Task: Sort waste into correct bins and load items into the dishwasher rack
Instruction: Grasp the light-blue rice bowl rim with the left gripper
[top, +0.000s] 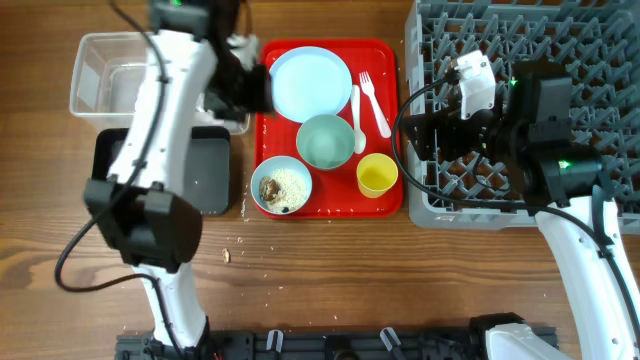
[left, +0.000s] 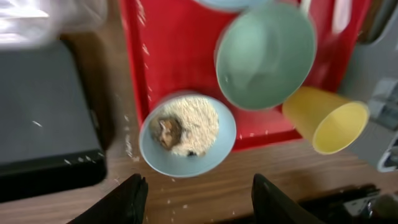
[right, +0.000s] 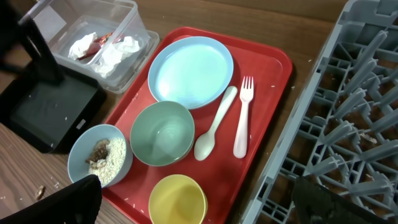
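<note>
Evidently the next move turns on the scrap-filled blue bowl. It is seen upright at the near left corner of the red serving tray, with brownish scraps and white crumbs inside. In the left wrist view it lies straight ahead of the left gripper, roughly centred on the gap between the fingers and a little apart from them. Being round, it offers no long axis, so only its rim need be lined up. The left arm is judged the nearer, and the shallow black tray lies just beside the bowl on that same side. The left jaws are about half open, and nothing is gripped or touched. The right gripper is spread wide and empty, poised by the edge of the grey dishwasher rack next to the serving tray. White napkin wads and a red wrapper are seen lying in the clear tub.
</note>
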